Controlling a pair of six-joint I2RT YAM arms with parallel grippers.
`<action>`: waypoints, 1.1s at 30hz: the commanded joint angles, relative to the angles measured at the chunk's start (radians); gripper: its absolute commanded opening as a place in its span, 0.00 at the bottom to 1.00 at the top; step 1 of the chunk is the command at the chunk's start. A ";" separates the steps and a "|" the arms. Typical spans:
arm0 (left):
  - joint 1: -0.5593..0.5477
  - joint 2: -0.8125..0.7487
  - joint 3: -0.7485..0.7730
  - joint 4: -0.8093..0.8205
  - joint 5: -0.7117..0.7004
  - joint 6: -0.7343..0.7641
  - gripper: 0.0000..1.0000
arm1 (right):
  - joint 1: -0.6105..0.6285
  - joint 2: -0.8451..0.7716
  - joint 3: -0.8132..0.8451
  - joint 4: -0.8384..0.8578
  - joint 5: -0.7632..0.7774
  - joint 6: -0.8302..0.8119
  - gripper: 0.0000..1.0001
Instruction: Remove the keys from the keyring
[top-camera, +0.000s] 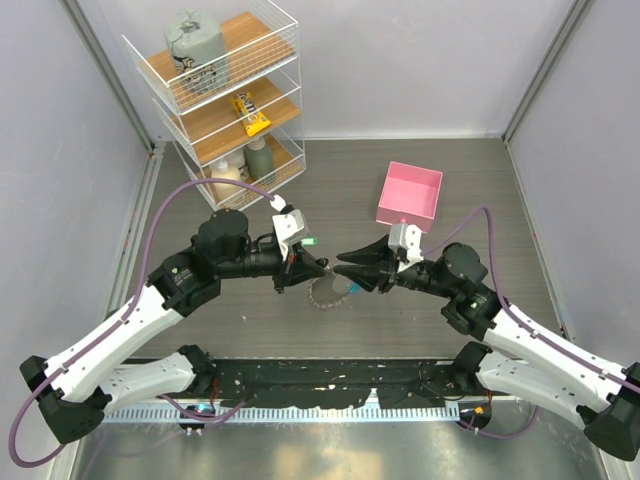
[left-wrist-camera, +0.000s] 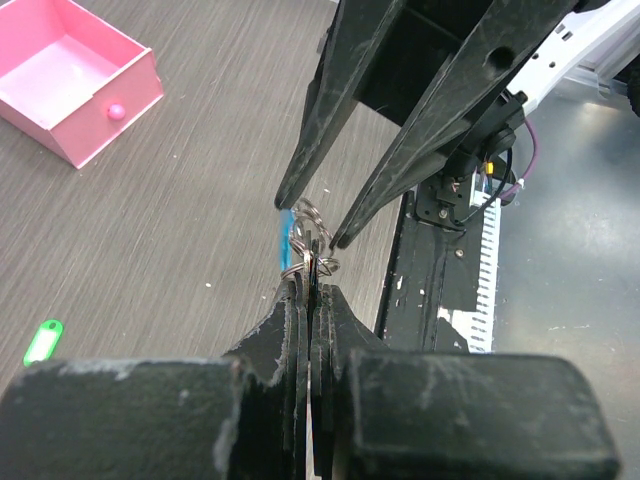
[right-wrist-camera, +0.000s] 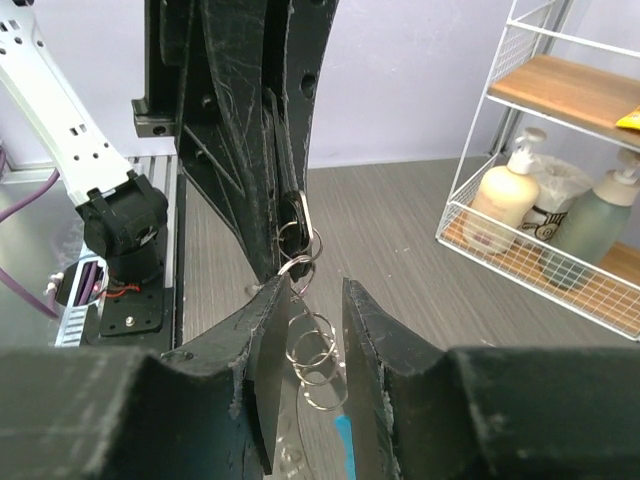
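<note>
The 2 arms met tip to tip over the middle of the table. The left gripper was clamped tight on the keyring, apparently to hold it steady and clear of the wood. That left small wire rings dangling in a loop at 6 o'clock beneath the pinch. The right gripper stood narrowly parted, its fingers straddling the small wire rings without gripping them. I judged it was lined up to take hold of the wire rings. The pink box waited at 1 o'clock, likely for freed keys. A green tag lay at 11 o'clock.
</note>
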 joint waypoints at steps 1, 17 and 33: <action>0.004 -0.009 0.046 0.047 0.023 0.007 0.00 | 0.022 0.023 0.051 0.001 0.018 0.018 0.34; 0.004 -0.007 0.048 0.056 0.018 -0.001 0.00 | 0.060 0.006 0.045 -0.012 0.061 0.018 0.36; 0.004 -0.012 0.046 0.067 0.032 -0.016 0.00 | 0.111 0.044 0.079 -0.033 0.180 -0.003 0.25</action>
